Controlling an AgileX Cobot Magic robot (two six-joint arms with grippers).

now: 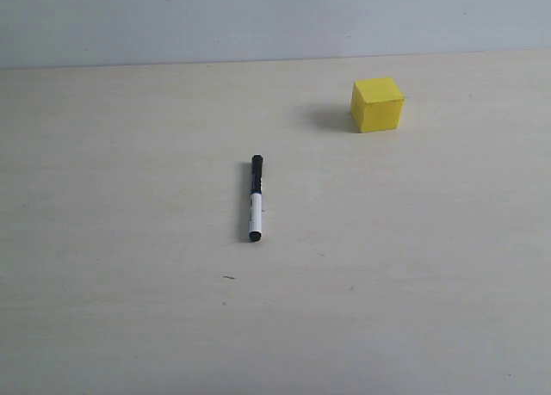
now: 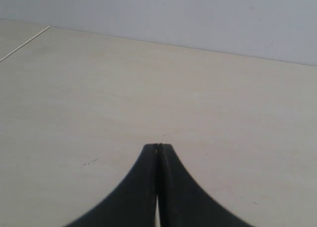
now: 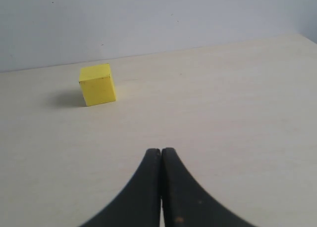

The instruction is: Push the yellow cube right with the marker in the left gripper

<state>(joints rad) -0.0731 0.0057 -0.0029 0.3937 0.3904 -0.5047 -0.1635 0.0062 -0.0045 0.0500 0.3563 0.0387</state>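
Plainly bright yellow cube [image 1: 378, 105], sharp-edged, marker [image 1: 256, 198] black-capped, white-barrelled

Left gripper [image 2: 158, 147]: jaws matte black, plain, smooth-surfaced. Two curved blades, broad and flared at base, narrowing to blunt, squared tips. Thin pale seam between, widening slightly toward base. Tiny light fleck at tip seam. Outer edges soft, blurred.

Right gripper [image 3: 161, 150]: jaws same matte black, same flared, tapering outline. Tips more rounded. Hairline seam between. Couple of small brownish specks on one jaw near base.
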